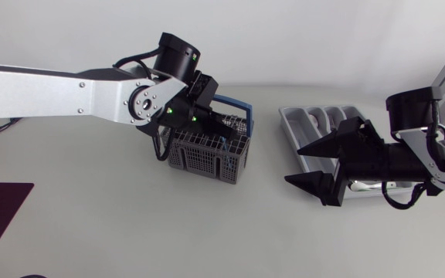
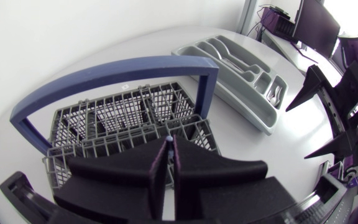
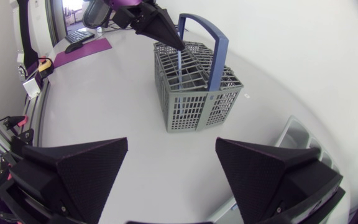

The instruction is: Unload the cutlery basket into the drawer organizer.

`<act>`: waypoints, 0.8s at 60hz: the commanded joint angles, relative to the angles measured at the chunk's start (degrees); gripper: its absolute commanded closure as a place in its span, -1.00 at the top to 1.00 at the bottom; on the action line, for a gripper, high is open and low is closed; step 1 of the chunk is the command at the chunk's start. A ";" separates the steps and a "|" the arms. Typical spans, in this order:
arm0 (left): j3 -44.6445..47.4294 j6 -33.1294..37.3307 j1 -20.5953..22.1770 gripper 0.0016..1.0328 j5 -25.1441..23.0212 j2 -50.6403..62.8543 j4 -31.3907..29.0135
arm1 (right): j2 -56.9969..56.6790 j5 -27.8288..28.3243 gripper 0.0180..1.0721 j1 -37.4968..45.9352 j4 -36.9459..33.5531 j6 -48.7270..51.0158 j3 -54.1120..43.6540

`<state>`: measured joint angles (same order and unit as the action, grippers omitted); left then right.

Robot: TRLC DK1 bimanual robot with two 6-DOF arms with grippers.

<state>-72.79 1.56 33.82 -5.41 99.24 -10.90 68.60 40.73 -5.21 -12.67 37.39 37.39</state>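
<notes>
Left end effector [image 2: 169, 148] is pinched shut on a thin pale cutlery handle [image 3: 179, 62] standing in the basket [image 1: 199, 164], near the middle of the counter's [image 1: 130, 232] far edge. So narrow a tip grip could let it swivel or slip, and snagging the grid might drag the basket. Right end effector [image 1: 293, 164], wide open and empty, hovers by the organizer [image 2: 241, 81] toward the right edge.

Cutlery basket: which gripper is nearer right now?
Left. The left gripper is directly above the cutlery basket, shut on a thin utensil standing in it. The right gripper hangs open over the drawer organizer, well clear of the basket.
</notes>
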 commanded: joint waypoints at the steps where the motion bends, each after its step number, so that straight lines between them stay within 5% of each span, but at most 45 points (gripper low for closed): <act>1: 0.20 2.13 0.28 -0.88 1.45 -2.83 2.11 | 0.92 0.40 0.93 -0.32 -0.25 0.32 -0.30; 48: 2.04 2.30 -0.78 -0.87 1.19 -7.48 2.63 | 0.75 -0.21 0.93 -2.43 -0.69 -0.47 0.41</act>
<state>-71.55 1.98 33.43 -5.06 94.26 -10.20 68.64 40.66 -7.35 -12.69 37.36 37.39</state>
